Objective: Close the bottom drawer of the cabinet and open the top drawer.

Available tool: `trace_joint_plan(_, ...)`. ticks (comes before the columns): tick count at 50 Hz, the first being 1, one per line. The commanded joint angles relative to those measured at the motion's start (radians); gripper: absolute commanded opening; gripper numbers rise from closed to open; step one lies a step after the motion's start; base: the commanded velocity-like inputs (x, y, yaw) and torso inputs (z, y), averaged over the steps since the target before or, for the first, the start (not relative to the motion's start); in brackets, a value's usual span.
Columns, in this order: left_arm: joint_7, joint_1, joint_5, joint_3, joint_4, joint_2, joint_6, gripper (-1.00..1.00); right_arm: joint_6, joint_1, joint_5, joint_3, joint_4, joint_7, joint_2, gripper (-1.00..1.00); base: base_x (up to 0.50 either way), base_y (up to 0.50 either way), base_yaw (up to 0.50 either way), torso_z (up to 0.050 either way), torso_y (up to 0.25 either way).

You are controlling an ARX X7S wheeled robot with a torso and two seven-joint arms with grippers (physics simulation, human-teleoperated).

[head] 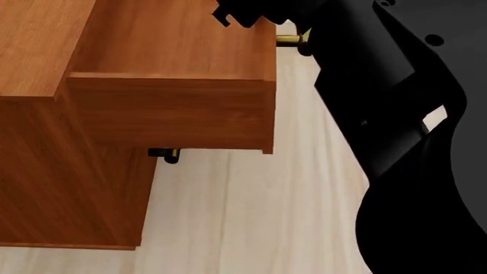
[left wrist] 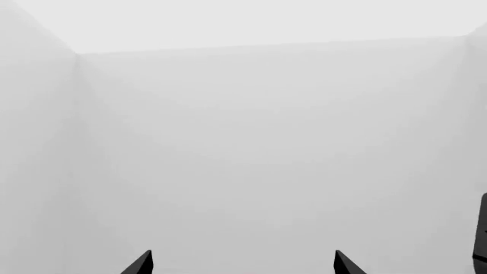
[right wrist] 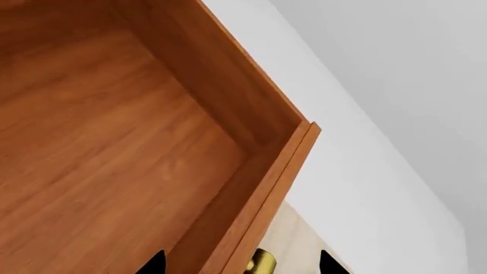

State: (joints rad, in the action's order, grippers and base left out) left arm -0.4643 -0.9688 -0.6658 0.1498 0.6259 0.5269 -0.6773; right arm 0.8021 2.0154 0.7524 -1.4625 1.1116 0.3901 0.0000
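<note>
The reddish-brown cabinet (head: 68, 188) stands at the left of the head view. Its top drawer (head: 175, 108) is pulled far out, and the right wrist view looks down into its bare wooden inside (right wrist: 106, 154). My right gripper (right wrist: 242, 261) is open at the drawer's front edge, its fingertips straddling the front panel and the brass handle (right wrist: 263, 262). That handle (head: 289, 40) also shows beside the right gripper (head: 255, 12) in the head view. Under the drawer a lower brass handle (head: 163, 154) sticks out; I cannot tell whether it belongs to the bottom drawer. My left gripper (left wrist: 242, 264) is open on nothing.
Pale wooden floor (head: 251, 217) lies in front of the cabinet. My black right arm (head: 403, 142) fills the right side of the head view. The left wrist view holds only white walls (left wrist: 251, 142) and a dark edge (left wrist: 482, 234).
</note>
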Motion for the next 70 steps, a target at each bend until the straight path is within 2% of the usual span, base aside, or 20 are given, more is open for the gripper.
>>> trace_joint_plan(1, -0.003, 0.002, -0.003, -0.001, 0.002, 0.001, 0.003, 1.0, 0.043, -0.038, -0.046, -0.065, 0.049, 0.071, 0.0, 1.0, 0.0, 0.0, 0.0, 0.0, 0.0)
trace_joint_plan(21, -0.007, 0.005, -0.004, 0.008, 0.006, -0.001, 0.005, 1.0, 0.044, -0.031, -0.12, -0.069, 0.138, 0.13, 0.006, 1.0, 0.0, 0.0, 0.0, 0.0, -0.004)
trace_joint_plan(45, -0.011, 0.002, -0.009, 0.01, 0.002, -0.003, 0.01, 1.0, 0.106, -0.023, -0.183, -0.129, 0.129, 0.147, 0.055, 1.0, 0.0, 0.0, 0.0, 0.0, -0.001)
trace_joint_plan(61, -0.01, -0.01, -0.01, 0.017, -0.007, -0.006, 0.01, 1.0, 0.147, -0.012, -0.208, -0.147, 0.119, 0.133, 0.108, 1.0, 0.0, 0.0, -0.01, 0.0, 0.0)
trace_joint_plan(70, -0.01, -0.009, -0.01, 0.02, -0.008, -0.005, 0.013, 1.0, 0.217, -0.003, -0.201, -0.14, 0.03, 0.086, 0.173, 1.0, 0.0, 0.0, -0.01, 0.0, 0.0)
